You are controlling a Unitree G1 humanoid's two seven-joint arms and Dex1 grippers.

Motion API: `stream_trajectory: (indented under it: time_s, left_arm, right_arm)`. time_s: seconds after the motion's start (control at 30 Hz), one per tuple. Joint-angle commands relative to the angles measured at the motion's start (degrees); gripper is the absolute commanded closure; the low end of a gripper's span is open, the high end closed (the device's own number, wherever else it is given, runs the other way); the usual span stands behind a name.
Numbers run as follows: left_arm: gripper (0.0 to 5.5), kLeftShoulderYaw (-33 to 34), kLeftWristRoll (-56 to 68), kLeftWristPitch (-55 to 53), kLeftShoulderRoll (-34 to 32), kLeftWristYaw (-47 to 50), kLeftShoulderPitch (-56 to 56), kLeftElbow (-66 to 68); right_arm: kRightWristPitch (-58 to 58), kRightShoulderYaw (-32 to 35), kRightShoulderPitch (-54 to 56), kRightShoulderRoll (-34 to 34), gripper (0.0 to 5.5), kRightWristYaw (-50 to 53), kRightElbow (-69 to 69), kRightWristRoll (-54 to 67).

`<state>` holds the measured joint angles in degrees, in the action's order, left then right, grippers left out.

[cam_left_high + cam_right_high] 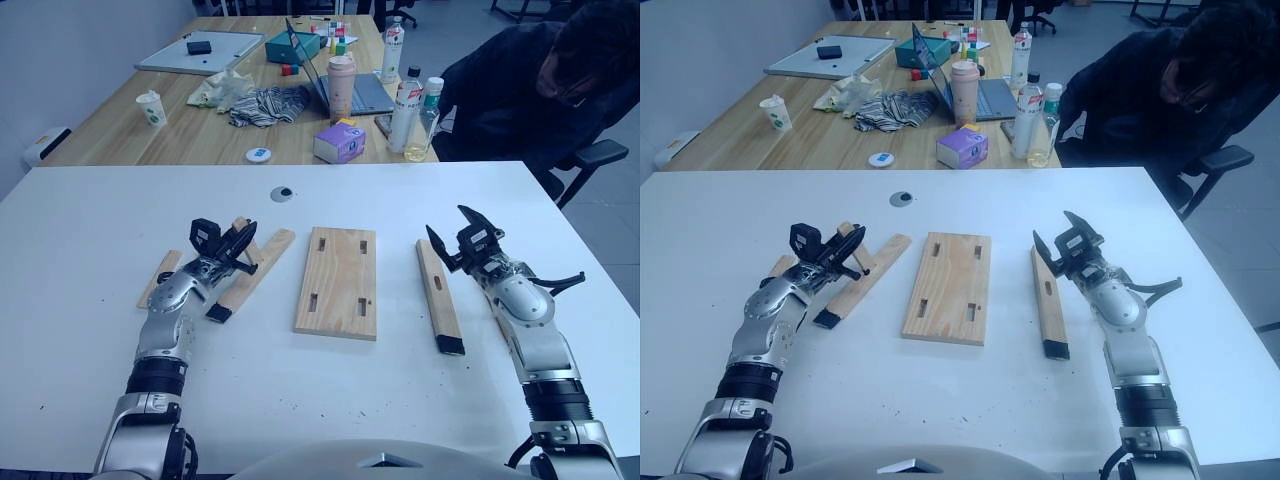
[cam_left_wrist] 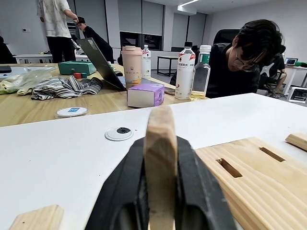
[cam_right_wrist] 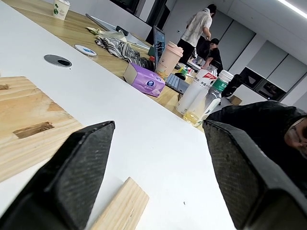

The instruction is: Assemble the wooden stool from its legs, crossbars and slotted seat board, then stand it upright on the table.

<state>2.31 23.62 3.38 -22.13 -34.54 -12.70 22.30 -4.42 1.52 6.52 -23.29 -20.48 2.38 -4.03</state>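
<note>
Two hands, we judge, are set for fitting: left hand (image 1: 238, 242) pinches a crossbar (image 2: 159, 143) edgewise, right hand (image 1: 450, 230) spread near a leg (image 1: 440, 295).

Left arm (image 1: 165, 320): rounded silver-grey metal casings at 8 o'clock of the head view, broken by a black ribbed collar above the elbow.
Right arm (image 1: 530, 320): matching silver-grey shell at 4 o'clock, with a black collar lower down; a thin black cable (image 1: 562, 281) juts from its 3 o'clock side.
Left hand (image 1: 228, 240): all black, two slim fingers ahead of a boxy black housing.
Right hand (image 1: 450, 228): all black, two pointed, claw-like fingers (image 3: 72, 182); their broad wedge-shaped pads are matt and finely grained.
</note>
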Motion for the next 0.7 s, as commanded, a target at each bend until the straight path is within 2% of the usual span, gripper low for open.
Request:
stream_trajectory:
  time_s: [0.03,0.17,0.4,0.43,0.7]
  left_arm:
    - [5.11,-8.19,-7.7,-10.0,1.09,-2.12,11.04,10.53]
    - [5.11,-7.66,-7.11,-9.38,0.32,-1.55,11.99,10.08]
    - [5.11,-3.12,-4.43,-11.32,-1.63,4.43,8.47,-1.52]
    - [4.82,-2.53,-3.72,-12.09,-2.15,4.71,8.27,-3.24]
    - [3.63,1.04,-1.98,-22.37,-6.34,3.7,5.87,-15.85]
  right_arm:
    - [-0.47,-0.77,0.71,-0.35,2.12,-0.34,0.22,-0.39]
    - [-0.49,-0.67,0.57,-0.36,2.12,-0.3,0.02,-0.37]
    - [-0.8,-0.62,0.44,-0.13,2.12,0.16,0.17,-0.57]
    - [-0.9,-0.61,0.34,-0.02,2.12,0.33,0.26,-0.63]
    - [-0.94,-1.27,-2.55,1.64,2.12,3.0,-1.16,-0.86]
